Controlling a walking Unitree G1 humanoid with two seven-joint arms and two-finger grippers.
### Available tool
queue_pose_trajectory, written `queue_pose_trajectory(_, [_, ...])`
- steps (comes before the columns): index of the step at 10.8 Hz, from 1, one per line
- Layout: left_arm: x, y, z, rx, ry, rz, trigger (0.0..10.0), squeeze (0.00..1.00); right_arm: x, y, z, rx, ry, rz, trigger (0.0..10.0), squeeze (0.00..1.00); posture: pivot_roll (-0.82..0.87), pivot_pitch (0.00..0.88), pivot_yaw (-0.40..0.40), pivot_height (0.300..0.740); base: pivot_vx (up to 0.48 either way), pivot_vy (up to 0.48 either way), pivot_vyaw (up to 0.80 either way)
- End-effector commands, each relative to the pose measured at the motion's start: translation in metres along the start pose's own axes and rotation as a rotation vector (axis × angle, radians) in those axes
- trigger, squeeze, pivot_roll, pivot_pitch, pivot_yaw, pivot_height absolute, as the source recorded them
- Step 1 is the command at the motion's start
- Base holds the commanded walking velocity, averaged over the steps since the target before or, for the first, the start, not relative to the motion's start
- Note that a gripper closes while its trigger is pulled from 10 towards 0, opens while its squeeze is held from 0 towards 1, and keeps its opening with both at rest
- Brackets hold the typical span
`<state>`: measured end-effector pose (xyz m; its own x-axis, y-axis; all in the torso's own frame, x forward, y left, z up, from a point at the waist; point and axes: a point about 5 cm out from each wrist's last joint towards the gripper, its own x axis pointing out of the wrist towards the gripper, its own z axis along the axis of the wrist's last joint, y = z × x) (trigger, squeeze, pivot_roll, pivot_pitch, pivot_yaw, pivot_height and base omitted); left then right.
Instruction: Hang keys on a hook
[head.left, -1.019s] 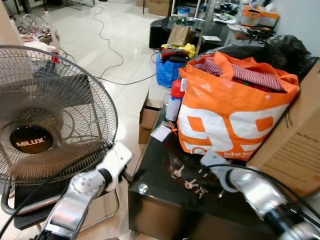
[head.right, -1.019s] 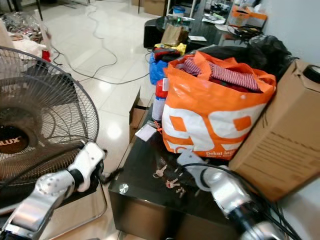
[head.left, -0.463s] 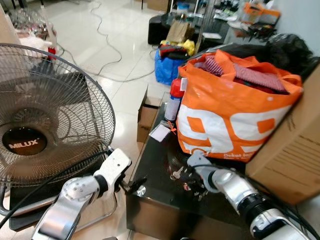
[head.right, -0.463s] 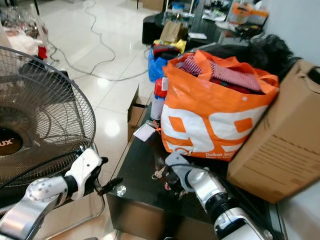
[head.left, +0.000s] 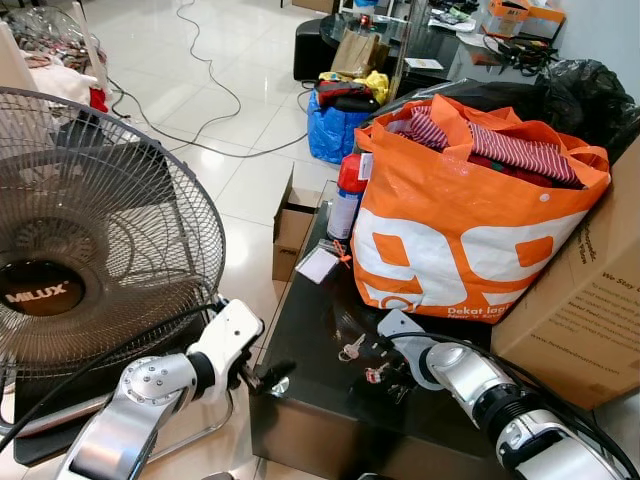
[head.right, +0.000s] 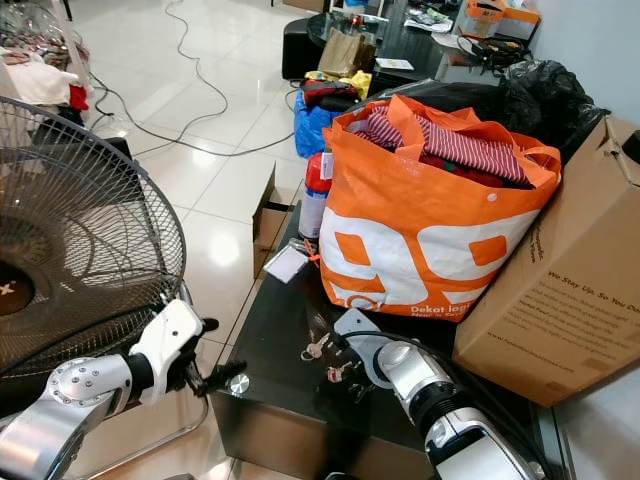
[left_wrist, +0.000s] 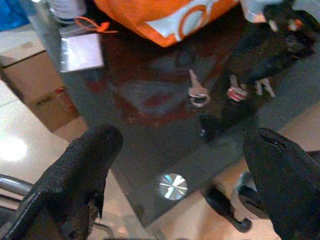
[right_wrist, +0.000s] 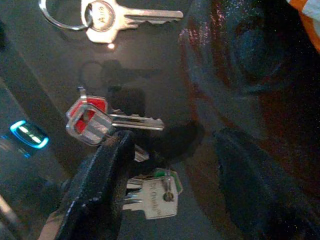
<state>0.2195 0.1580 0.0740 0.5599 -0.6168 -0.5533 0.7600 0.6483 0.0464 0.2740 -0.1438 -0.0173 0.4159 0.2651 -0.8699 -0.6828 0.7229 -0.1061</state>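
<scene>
- Left eye view: my right gripper (head.left: 392, 352) is a little above the glossy black glass surface (head.left: 310, 400), low and right of centre in the frame. The bunch of silver keys with a red-capped one (head.left: 378, 373) lies below its fingertips. A separate single silver key on a ring (head.left: 351, 348) lies just to the left of that. My right arm is plainly the nearer one. My left gripper (head.left: 268, 378) hangs off the surface's near left corner, beside the grey wire-caged floor fan (head.left: 90, 250).
- Right eye view: the big orange-and-white woven bag (head.right: 430, 230) stands right behind the keys, and the brown cardboard box (head.right: 560, 290) closes the right side. Open room for lifting is up and toward the near edge, as I judge it. I see no hook anywhere here.
- Left wrist view: the left jaws stand wide apart, holding nothing. The keys lie well ahead of them in the upper middle of the frame, with the surface's edge between.
- Right wrist view: the right jaws stand apart, not yet closed. The red-capped key's long axis runs across the frame toward the gap. One black finger (right_wrist: 100, 185) overlaps the bunch's lower keys at lower left, the other sits clear to the right. The single key lies at the top, out of reach.
</scene>
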Motion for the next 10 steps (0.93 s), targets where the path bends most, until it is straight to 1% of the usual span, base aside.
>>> queue_pose_trajectory(1, [0.002,-0.006,0.007,0.003,-0.022,-0.053,10.0,0.0,-0.006,-0.011,0.005,0.016,-0.022,0.018,0.0,0.0,-0.07,0.0,-0.099,0.74,0.0,0.0,0.0])
queue_pose_trajectory(2, [0.003,-0.009,0.008,-0.001,-0.019,-0.098,10.0,0.0,-0.008,-0.009,0.004,0.021,-0.028,0.079,0.0,0.0,-0.08,0.0,-0.087,0.74,0.0,0.0,0.0])
queue_pose_trajectory(3, [0.003,-0.011,0.008,-0.009,-0.01,-0.135,10.0,0.0,-0.009,-0.01,0.003,0.023,-0.03,0.087,0.0,0.0,-0.08,0.0,-0.087,0.74,0.0,0.0,0.0])
queue_pose_trajectory(4, [0.004,-0.012,0.008,-0.011,-0.005,-0.159,10.0,0.0,-0.01,-0.011,0.003,0.03,-0.03,0.087,1.3,0.0,-0.09,0.0,-0.068,0.74,0.0,0.0,0.0])
queue_pose_trajectory(5, [0.003,-0.013,0.008,-0.012,0.006,-0.185,10.0,0.0,-0.011,-0.012,-0.001,0.033,-0.02,0.084,2.5,0.0,-0.09,0.0,-0.068,0.74,0.0,0.0,0.0])
queue_pose_trajectory(6, [0.004,-0.013,0.009,-0.012,0.008,-0.19,10.0,0.0,-0.011,-0.013,-0.003,0.033,-0.006,0.075,2.4,0.0,-0.09,0.0,-0.062,0.74,0.0,0.0,0.0])
queue_pose_trajectory(7, [0.004,-0.012,0.009,-0.011,0.011,-0.196,10.0,0.0,-0.011,-0.015,-0.006,0.024,0.014,0.069,0.7,0.0,-0.09,0.0,-0.062,0.74,0.0,0.0,0.0])
queue_pose_trajectory(8, [0.003,-0.013,0.009,-0.012,0.012,-0.198,10.0,0.0,-0.012,-0.015,-0.007,0.026,0.018,0.073,0.1,0.0,-0.09,0.0,-0.062,0.74,0.0,0.0,0.0])
queue_pose_trajectory(9, [0.004,-0.013,0.009,-0.015,0.014,-0.204,10.0,0.0,-0.014,-0.018,-0.008,0.018,0.027,0.082,0.6,0.0,-0.09,0.0,-0.06,0.74,0.0,0.0,0.0])
queue_pose_trajectory(10, [0.004,-0.012,0.01,-0.015,0.014,-0.205,10.0,0.0,-0.015,-0.019,-0.007,0.013,0.025,0.089,2.7,0.0,-0.09,0.0,-0.059,0.74,0.0,0.0,0.0])
